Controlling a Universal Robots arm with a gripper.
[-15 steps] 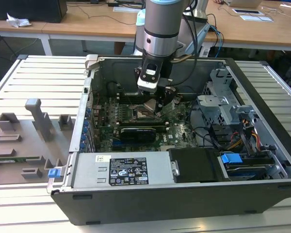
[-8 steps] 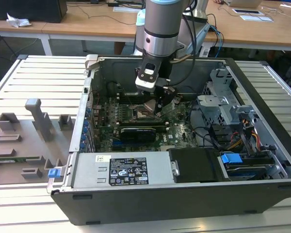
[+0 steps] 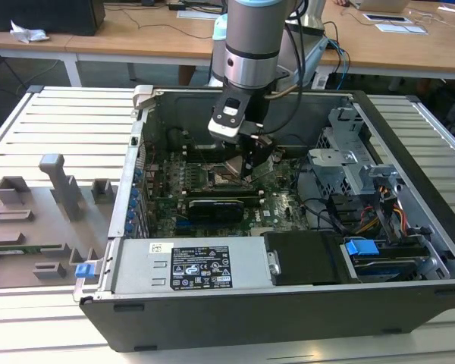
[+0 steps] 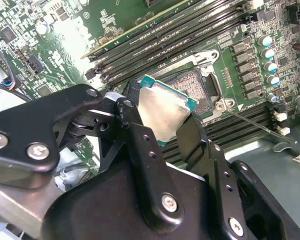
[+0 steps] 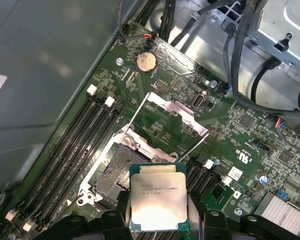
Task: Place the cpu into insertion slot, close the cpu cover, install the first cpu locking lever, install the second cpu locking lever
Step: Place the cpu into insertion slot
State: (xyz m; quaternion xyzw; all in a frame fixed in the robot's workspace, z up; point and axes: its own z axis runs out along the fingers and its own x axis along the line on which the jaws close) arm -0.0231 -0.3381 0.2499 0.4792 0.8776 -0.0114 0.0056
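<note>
Over one side of the insertion slot (image 5: 112, 172), well inside the open computer case (image 3: 288, 318), grips the cpu (image 5: 159, 202) by two opposite edges, gripper (image 4: 161, 119) closed snugly on it, tilted and not yet seated. Probably light, stiff, slick on the metal top, fragile on the contact face. Best taken by the edges only, with a modest squeeze. Beyond the slot, cpu cover (image 5: 172, 107) swung open.
</note>
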